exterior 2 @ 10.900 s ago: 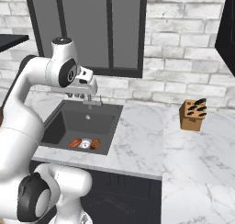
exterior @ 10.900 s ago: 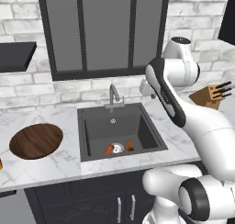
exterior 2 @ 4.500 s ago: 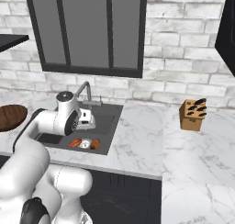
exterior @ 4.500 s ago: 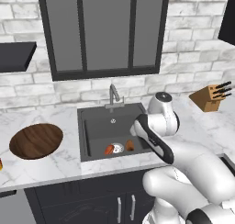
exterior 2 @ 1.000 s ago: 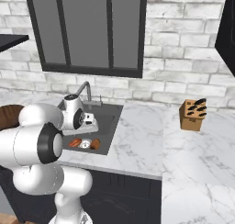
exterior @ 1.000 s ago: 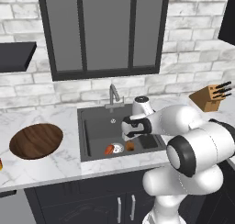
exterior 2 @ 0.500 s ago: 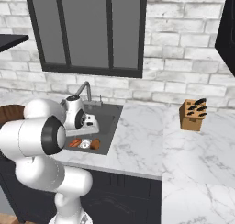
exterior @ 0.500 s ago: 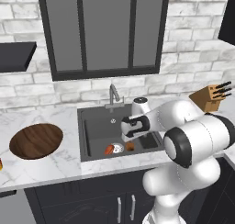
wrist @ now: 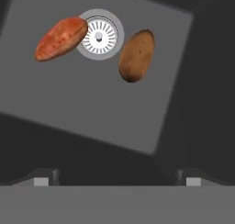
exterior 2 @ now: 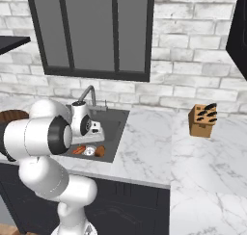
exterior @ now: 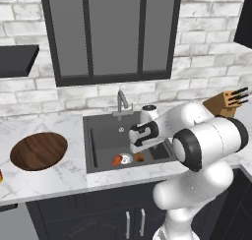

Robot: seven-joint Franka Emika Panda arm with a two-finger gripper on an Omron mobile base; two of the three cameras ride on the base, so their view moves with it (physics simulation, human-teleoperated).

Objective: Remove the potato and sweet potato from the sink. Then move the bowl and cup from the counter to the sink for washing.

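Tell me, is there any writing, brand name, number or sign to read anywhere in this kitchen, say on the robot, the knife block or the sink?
None: no readable text stands on anything here.
The robot arm is plain white, with no logo.
The knife block is bare wood.
The sink, the potato and the sweet potato carry no marks.
The bowl shows wood grain alone.

A whitewashed brick wall [exterior: 206, 72] runs behind the kitchen; a dark-framed window [exterior: 110, 35] with grey panes is set into it; a dark shelf [exterior: 17, 59] juts out at the left, and a dark cupboard [exterior 2: 239, 24] hangs at the far right; black cabinet doors [exterior: 98, 217] with slim silver handles stand below; a wooden knife block [exterior 2: 202, 120] sits near the wall; the light is even and soft.
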